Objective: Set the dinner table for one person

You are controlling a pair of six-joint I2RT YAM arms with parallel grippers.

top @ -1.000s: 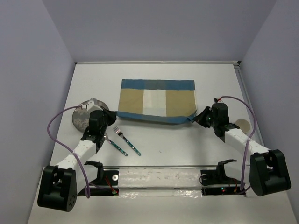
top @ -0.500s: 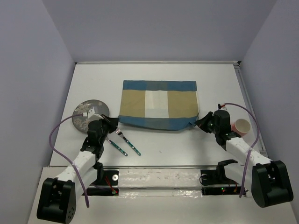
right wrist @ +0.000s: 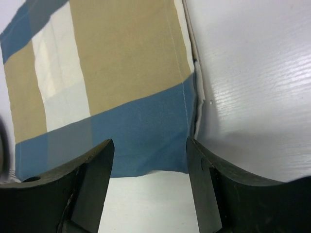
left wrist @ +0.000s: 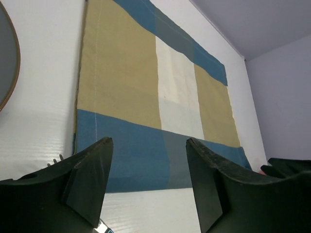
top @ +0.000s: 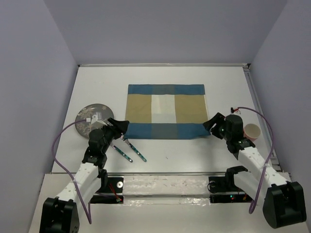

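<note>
The white dinner table [top: 165,77] carries a blue-and-tan checked placemat [top: 165,111] lying flat at its centre. My left gripper [top: 120,127] hovers open just off the mat's near left corner with nothing between its fingers. My right gripper [top: 212,124] stands open at the mat's near right corner, also holding nothing. In the left wrist view the left gripper [left wrist: 148,145] frames the mat's blue near band [left wrist: 141,155]. The right wrist view has the right gripper [right wrist: 149,145] over the mat's near right corner [right wrist: 165,145].
A dark round plate [top: 92,116] lies left of the mat, its rim [left wrist: 7,63] also in the left wrist view. A teal-handled fork and another teal-handled utensil lie near the left arm. A pink cup [top: 251,131] stands at the right, close to the table's edge.
Both grippers were shut on the mat's near corners; they have let go, opened and drawn back toward the near edge. The mat now lies flat.
</note>
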